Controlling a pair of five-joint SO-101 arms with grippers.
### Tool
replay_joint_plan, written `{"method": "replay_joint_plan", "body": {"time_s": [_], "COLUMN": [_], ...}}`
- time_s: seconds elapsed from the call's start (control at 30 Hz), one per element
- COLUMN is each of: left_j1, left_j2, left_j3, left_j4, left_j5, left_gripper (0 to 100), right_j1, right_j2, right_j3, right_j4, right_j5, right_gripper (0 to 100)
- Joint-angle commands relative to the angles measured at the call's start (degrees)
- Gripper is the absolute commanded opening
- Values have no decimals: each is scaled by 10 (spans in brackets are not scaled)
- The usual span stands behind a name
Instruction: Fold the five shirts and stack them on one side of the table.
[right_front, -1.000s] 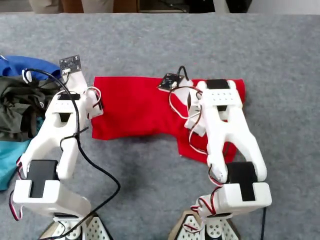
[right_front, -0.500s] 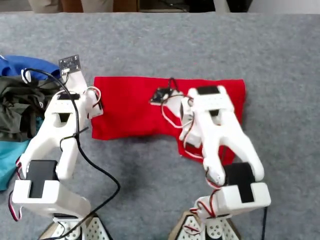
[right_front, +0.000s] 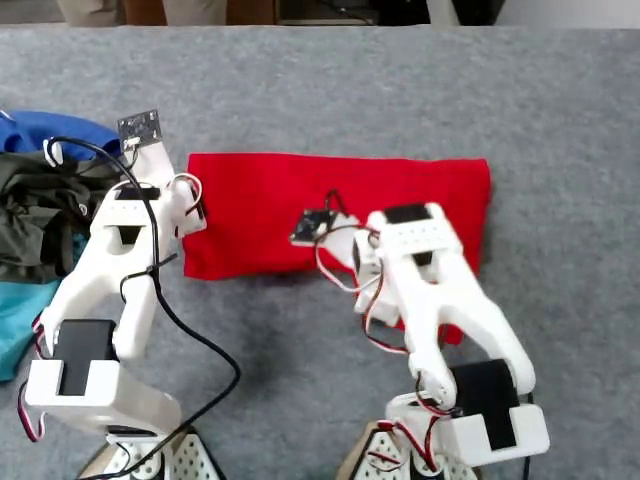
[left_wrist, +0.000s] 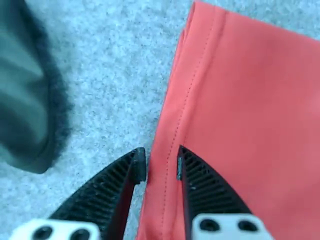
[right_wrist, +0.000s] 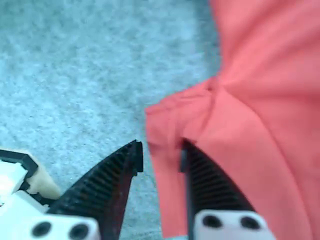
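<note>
Right arm has pulled back toward its base vs 1 s ago; left arm hasn't budged. Spread flat on the counter (right_front: 560, 100) is the red shirt (right_front: 270, 210), w/ a flap sticking out at its near right corner. Left claw (left_wrist: 161, 165) sits at the shirt's left hem, jaws slightly apart (hem in the gap). Right claw (right_wrist: 161, 155) is open over the flap's edge. At far left, other shirts (right_front: 30, 210) lie piled.

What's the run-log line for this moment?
left gripper: open over red fabric shirt edge | right gripper: open over shirt corner
</note>
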Motion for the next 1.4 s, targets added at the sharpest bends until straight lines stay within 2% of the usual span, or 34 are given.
{"method": "replay_joint_plan", "body": {"time_s": [0.0,0.13,0.27,0.47,0.57,0.73,0.97,1.13,1.37], "left_j1": [-4,-4,-5,2,19,41,44,43,21], "left_j2": [-3,-7,-8,-1,15,94,215,276,372], "left_j3": [-30,-30,-61,-140,-166,-211,-313,-399,-553], "left_j4": [-7,-7,7,36,31,0,5,53,106], "left_j5": [3,4,15,101,114,114,111,109,69], "left_gripper": [117,116,114,104,29,19,19,19,19], "right_j1": [-1,44,95,139,160,185,216,235,250], "right_j2": [-30,-58,-63,52,151,313,507,623,737], "right_j3": [0,-78,-209,-366,-449,-598,-788,-937,-1120], "right_j4": [-8,25,52,47,25,21,20,35,84], "right_j5": [9,12,12,8,-20,-54,-85,-85,-82], "right_gripper": [174,147,7,16,16,16,16,16,16]}}
